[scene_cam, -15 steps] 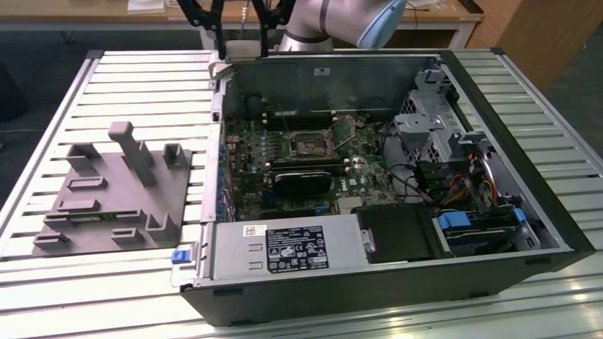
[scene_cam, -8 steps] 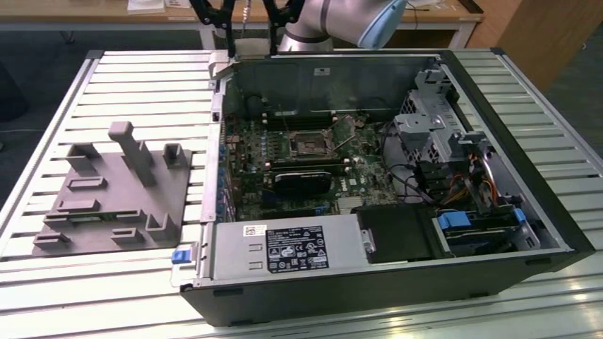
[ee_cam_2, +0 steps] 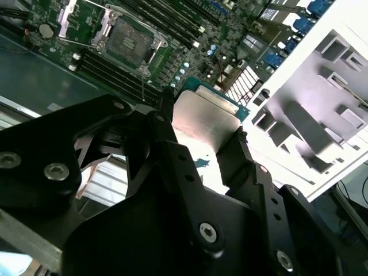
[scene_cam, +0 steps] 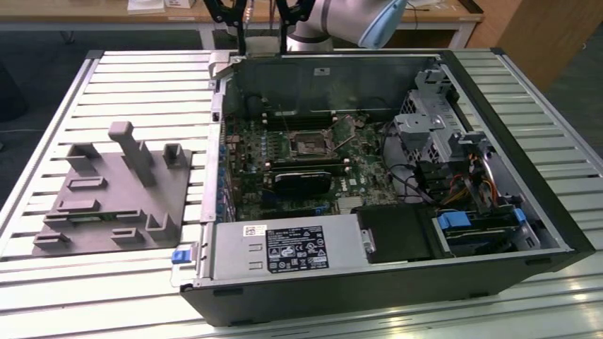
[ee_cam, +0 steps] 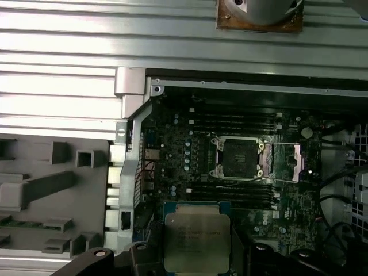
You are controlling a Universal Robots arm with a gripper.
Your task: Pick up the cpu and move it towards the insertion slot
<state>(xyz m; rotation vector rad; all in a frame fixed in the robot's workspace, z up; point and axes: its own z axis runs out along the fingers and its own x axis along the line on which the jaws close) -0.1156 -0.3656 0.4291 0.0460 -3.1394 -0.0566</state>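
In both wrist views my gripper (ee_cam: 194, 259) is shut on the cpu (ee_cam: 195, 241), a flat silver square with a green rim, pinched at two opposite edges between the black fingers (ee_cam_2: 164, 118). The cpu (ee_cam_2: 207, 118) hangs in the air above the motherboard, apart from it. The insertion slot (ee_cam: 238, 158) is a dark square in a silver bracket, lying open with nothing in it, a short way off from the cpu. In the exterior view the gripper (scene_cam: 261, 21) is high over the far wall of the case, and the insertion slot (scene_cam: 308, 143) lies mid-board.
The open computer case (scene_cam: 527, 212) lies on a slatted metal table (scene_cam: 141, 78). A grey plastic fixture (scene_cam: 113, 191) with blocks and posts lies at the exterior view's left. Inside the case are a power supply (scene_cam: 282, 247), cables and a drive cage (scene_cam: 428, 127).
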